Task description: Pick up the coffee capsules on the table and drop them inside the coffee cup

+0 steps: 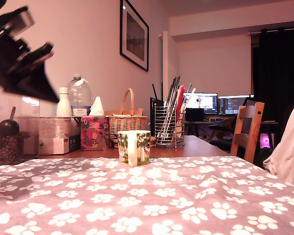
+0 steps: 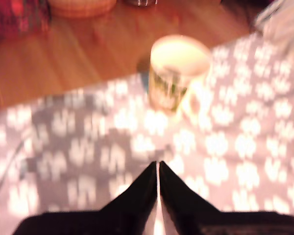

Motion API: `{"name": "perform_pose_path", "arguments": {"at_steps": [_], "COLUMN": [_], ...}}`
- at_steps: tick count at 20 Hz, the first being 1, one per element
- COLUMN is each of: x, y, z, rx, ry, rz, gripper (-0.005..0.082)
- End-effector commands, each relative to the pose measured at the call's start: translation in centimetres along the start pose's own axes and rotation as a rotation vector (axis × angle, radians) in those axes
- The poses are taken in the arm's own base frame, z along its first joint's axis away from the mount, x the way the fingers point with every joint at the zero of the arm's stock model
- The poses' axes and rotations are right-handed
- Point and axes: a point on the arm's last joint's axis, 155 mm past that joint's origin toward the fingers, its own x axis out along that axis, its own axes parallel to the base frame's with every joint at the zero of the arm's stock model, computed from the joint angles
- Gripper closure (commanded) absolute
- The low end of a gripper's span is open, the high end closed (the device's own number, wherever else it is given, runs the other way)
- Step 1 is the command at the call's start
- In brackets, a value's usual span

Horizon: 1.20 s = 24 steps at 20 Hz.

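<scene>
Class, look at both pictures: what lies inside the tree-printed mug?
In the wrist view the mug shows only a pale, blurred interior; no capsule can be made out. Its bottom is hidden by glare. The exterior view shows only its outside.

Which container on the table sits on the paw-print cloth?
The tree-printed mug. The wicker basket and wire utensil holder stand behind it on bare wood.

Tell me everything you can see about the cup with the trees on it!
The coffee cup is a cream-white mug, ceramic by its look, printed with green trees, with a white handle showing in the wrist view. It stands upright at the edge of the paw-print cloth, close to the bare wood. Nothing touches it but the cloth. Its inside looks pale; the blur hides any contents.
</scene>
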Motion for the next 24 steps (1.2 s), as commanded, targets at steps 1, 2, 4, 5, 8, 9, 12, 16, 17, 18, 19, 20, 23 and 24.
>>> {"name": "perform_pose_path", "arguments": {"at_steps": [1,2,4,5,8,9,12,16,17,18,19,20,23,24], "x": [-0.5,-0.7,-1.3,-1.6,-3.0,-3.4,-4.6,-6.0,-6.4,-6.8,-7.2,-7.6,-8.8,-9.1], "y": [0.1,0.1,0.1,0.1,0.0,-0.1,0.0,-0.1,-0.3,-0.4,-0.6,-0.8,-1.4,-1.7], "z": [-0.8,-1.0,-1.6,-1.7,-1.8,-1.6,-1.4,-1.6,-1.7,-1.7,-1.7,-1.6,-1.4,-1.3], "rx": [-0.006,-0.012,-0.036,-0.038,-0.041,-0.040,-0.038,-0.042,-0.045,-0.045,-0.044,-0.042,-0.043,-0.040], "ry": [-0.002,-0.003,-0.006,-0.008,-0.012,-0.018,-0.027,-0.026,-0.025,-0.024,-0.028,-0.034,-0.050,-0.059], "rz": [0.009,0.011,0.017,0.019,0.028,0.031,0.044,0.058,0.060,0.060,0.059,0.059,0.054,0.046], "gripper": [0.0788,0.0788,0.0788,0.0788,0.0788,0.0788,0.0788,0.0788,0.0788,0.0788,0.0788,0.0788,0.0788,0.0788]}}
